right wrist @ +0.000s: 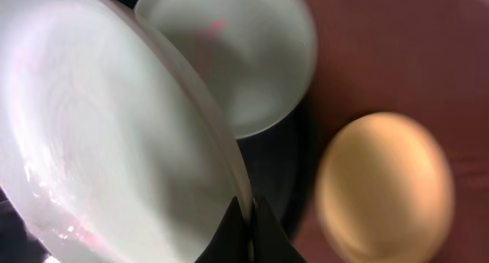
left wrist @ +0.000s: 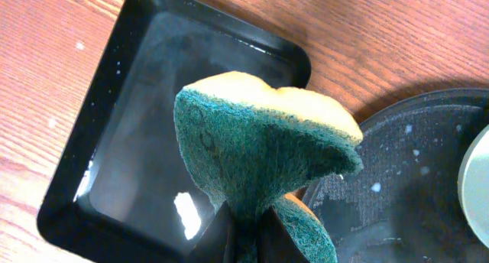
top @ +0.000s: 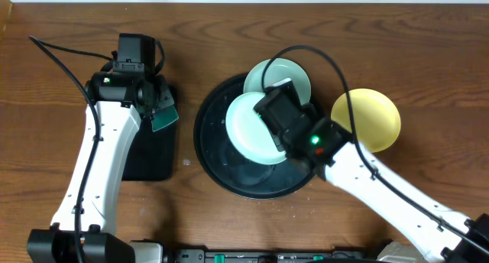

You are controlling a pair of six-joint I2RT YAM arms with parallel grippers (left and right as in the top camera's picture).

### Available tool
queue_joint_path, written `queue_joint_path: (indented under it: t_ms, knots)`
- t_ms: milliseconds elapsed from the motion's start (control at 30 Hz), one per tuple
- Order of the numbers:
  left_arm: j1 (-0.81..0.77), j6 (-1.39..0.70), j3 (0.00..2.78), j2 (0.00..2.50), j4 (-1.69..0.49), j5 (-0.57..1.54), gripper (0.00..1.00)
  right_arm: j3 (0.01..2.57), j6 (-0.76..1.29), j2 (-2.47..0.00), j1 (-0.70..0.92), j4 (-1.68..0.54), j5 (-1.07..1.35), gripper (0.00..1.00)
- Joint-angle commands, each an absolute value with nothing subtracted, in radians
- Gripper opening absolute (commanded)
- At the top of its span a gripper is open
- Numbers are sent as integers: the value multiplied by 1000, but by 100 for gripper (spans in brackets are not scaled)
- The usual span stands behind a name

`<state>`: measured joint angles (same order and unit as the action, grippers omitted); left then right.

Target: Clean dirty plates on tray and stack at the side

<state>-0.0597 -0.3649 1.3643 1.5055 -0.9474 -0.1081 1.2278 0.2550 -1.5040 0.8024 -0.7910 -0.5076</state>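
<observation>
Right gripper [right wrist: 246, 221] clamped on rim of one green plate [right wrist: 114, 141], second green plate [right wrist: 237, 56] just beyond, one yellow plate [right wrist: 386, 186] beside, left gripper [left wrist: 248, 228] pinching one sponge [left wrist: 260, 148]

Plates [top: 246, 125] are mint or yellow, tray [top: 214, 160] speckled black, sponge [left wrist: 260, 148] green-yellow.
</observation>
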Motion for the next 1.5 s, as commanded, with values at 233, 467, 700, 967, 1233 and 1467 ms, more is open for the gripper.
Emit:
queue_joint_path:
  t_ms: [233,467,700,967,1233,1467]
  knots:
    - [-56,-353,1352,1505,-968,-120,8,1244,147,-1479,1008,-730,-1143,1]
    - [-56,-353,1352,1505,-967,-120,7,1244,-2,-1472,1076,-597,-1339,1]
    - [-56,-353,1352,1505,-968,-120,7,1243,-30,-1470,1085,-564,-1291,1]
    - [-56,-353,1352,1505,-967,-120,7,1242,313,-1471,978,-776,-632,1]
    - [-56,-353,1352,1505,-968,-120,7,1243,340,-1441,685,-789,-137,1]
    - [-56,-357,1352,1505,-968,-94,7,1243,340,-1324,342,-828,57,1]
